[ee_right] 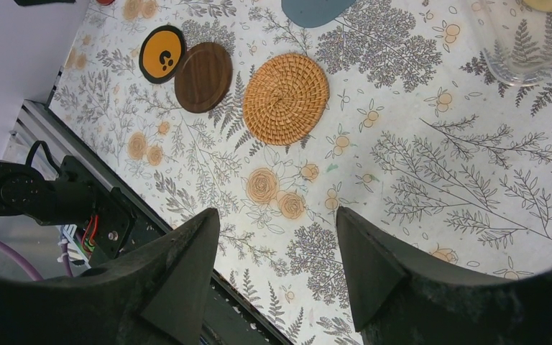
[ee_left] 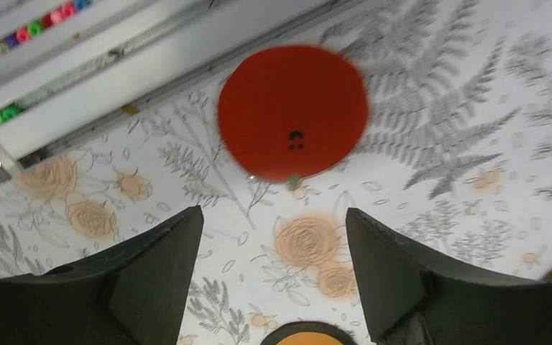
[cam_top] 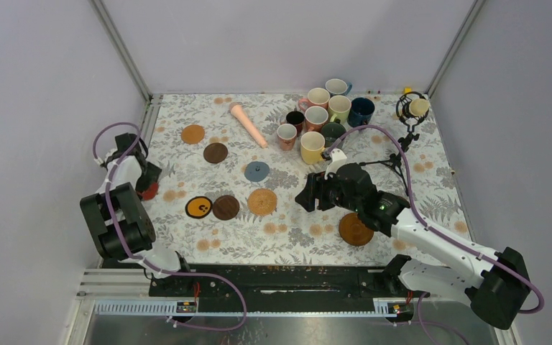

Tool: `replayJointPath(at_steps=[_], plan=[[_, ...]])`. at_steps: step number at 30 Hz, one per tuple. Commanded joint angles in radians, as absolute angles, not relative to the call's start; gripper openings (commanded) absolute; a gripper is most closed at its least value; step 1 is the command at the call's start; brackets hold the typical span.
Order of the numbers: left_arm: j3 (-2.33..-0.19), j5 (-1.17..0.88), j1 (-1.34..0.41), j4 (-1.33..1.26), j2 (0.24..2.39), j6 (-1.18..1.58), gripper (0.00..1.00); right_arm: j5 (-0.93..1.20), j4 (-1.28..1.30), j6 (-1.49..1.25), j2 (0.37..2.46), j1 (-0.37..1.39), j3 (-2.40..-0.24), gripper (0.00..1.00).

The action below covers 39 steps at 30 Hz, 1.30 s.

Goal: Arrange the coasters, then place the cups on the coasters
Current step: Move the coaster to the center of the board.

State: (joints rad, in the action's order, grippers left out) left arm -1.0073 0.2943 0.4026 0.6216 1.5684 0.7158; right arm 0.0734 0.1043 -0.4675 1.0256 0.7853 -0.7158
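Several coasters lie on the floral cloth: orange wood (cam_top: 192, 134), dark brown (cam_top: 215, 152), grey-blue (cam_top: 256, 171), black with yellow (cam_top: 199, 207), a second dark brown (cam_top: 226, 207), tan woven (cam_top: 262, 202) and a brown wooden one (cam_top: 356, 229). The red coaster (ee_left: 292, 111) lies flat near the left rail, just ahead of my left gripper (ee_left: 273, 212), which is open and empty. My right gripper (ee_right: 277, 210) hangs open and empty over bare cloth, right of the woven coaster (ee_right: 285, 88). The cups (cam_top: 316, 117) stand bunched at the back right, the yellow cup (cam_top: 312, 146) nearest.
A long pink tapered stick (cam_top: 248, 123) lies at the back middle. A small black tripod microphone (cam_top: 411, 109) stands in the back right corner. The metal rail (ee_left: 115, 86) runs along the left edge by the red coaster. My right arm reaches over the brown wooden coaster.
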Motion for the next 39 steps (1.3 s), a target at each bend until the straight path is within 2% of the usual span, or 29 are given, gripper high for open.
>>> replayJointPath(at_steps=[1, 6, 9, 12, 16, 28, 39], plan=[[-1.107, 0.294, 0.408, 0.535, 1.560, 0.631, 0.73, 0.091, 0.119, -0.463, 1.035, 0.792, -0.762, 0.68], [-1.232, 0.346, 0.426, 0.635, 1.709, 0.646, 0.73, 0.102, 0.128, -0.487, 1.050, 0.791, -0.765, 0.68], [-1.278, 0.317, 0.435, 0.655, 1.794, 0.648, 0.67, 0.098, 0.136, -0.490, 1.048, 0.791, -0.770, 0.67], [-1.295, 0.310, 0.437, 0.658, 1.830, 0.637, 0.65, 0.086, 0.150, -0.486, 1.048, 0.791, -0.777, 0.67], [-1.271, 0.289, 0.438, 0.645, 1.829, 0.641, 0.66, 0.084, 0.151, -0.489, 1.054, 0.791, -0.782, 0.67], [-1.202, 0.053, 0.433, 0.563, 1.840, 0.627, 0.68, 0.086, 0.157, -0.488, 1.033, 0.792, -0.786, 0.67], [-1.217, 0.007, 0.291, 0.573, 1.847, 0.597, 0.69, 0.097, 0.149, -0.502, 1.025, 0.792, -0.791, 0.67]])
